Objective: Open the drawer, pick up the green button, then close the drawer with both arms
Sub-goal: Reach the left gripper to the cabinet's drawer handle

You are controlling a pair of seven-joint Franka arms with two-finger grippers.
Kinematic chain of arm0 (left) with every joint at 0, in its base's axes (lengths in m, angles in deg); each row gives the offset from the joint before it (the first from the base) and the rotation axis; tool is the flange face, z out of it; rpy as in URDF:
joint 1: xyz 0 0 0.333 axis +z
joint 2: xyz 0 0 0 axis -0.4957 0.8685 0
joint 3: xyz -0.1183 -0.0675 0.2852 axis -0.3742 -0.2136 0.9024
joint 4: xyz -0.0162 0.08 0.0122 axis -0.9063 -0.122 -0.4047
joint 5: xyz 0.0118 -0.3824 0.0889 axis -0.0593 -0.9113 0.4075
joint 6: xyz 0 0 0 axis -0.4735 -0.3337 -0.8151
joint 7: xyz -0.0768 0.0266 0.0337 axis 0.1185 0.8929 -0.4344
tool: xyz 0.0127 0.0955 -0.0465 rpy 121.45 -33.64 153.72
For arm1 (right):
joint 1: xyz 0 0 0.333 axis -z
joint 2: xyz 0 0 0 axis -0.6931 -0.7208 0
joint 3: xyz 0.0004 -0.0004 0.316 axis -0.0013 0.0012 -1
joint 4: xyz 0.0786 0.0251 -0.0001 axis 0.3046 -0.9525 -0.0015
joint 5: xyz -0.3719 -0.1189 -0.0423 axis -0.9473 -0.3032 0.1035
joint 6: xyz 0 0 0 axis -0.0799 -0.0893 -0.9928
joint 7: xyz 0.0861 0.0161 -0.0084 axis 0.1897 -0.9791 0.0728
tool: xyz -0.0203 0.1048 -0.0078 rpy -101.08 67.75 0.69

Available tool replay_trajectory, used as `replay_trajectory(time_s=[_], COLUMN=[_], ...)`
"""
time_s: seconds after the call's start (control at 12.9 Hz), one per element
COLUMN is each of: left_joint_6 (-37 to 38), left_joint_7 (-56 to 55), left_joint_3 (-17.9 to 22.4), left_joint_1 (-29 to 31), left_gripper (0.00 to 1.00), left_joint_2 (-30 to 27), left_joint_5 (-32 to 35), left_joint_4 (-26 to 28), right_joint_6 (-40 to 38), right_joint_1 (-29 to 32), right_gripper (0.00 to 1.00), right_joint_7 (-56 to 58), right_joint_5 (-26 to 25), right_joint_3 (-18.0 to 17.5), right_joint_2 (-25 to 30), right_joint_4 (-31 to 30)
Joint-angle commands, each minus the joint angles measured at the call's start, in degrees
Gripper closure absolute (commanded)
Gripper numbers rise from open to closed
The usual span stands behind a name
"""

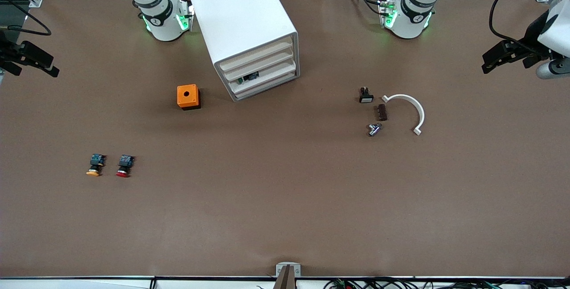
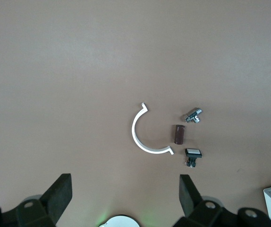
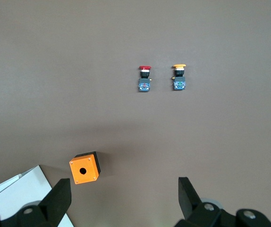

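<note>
The white four-drawer cabinet (image 1: 240, 13) stands between the two arm bases. The drawer (image 1: 267, 75), third from the top, is shut. A dark bluish shape shows through its pale front; the button's green cap is hidden. My left gripper (image 1: 507, 59) hangs open and empty over the left arm's end of the table. In the left wrist view (image 2: 124, 189) its fingers are wide apart. My right gripper (image 1: 29, 63) hangs open and empty over the right arm's end. In the right wrist view (image 3: 124, 189) its fingers are also wide apart. Both are well away from the cabinet.
An orange box (image 1: 189, 96) with a round hole sits beside the cabinet. A yellow-capped button (image 1: 94, 165) and a red-capped button (image 1: 124, 166) lie nearer the camera. A white half ring (image 1: 412, 106), a black part (image 1: 366, 95), a brown piece (image 1: 382, 112) and a metal fitting (image 1: 374, 129) lie toward the left arm's end.
</note>
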Motion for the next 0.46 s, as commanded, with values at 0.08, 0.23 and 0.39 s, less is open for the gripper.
replay_trajectory(time_s=[0.08, 0.23, 0.39], left_joint_6=[0.5, 0.5, 0.7], left_joint_7=[-0.3, -0.3, -1.3], left_joint_3=[0.2, 0.1, -0.5], left_joint_1=[0.1, -0.2, -0.9], left_gripper=[0.0, 0.0, 0.0], left_joint_2=[1.1, 1.7, 5.0], left_joint_5=[0.9, 0.9, 0.8], left_joint_4=[-1.9, -1.9, -1.5], right_joint_6=[0.5, 0.6, 0.6], right_joint_1=[1.1, 1.0, 1.0], right_gripper=[0.0, 0.0, 0.0], right_joint_7=[0.8, 0.8, 0.8], right_joint_5=[0.3, 0.2, 0.2], right_joint_3=[-0.8, -0.9, -0.9], right_joint_2=[1.5, 1.5, 1.4], right_joint_4=[-1.4, -1.4, -1.4])
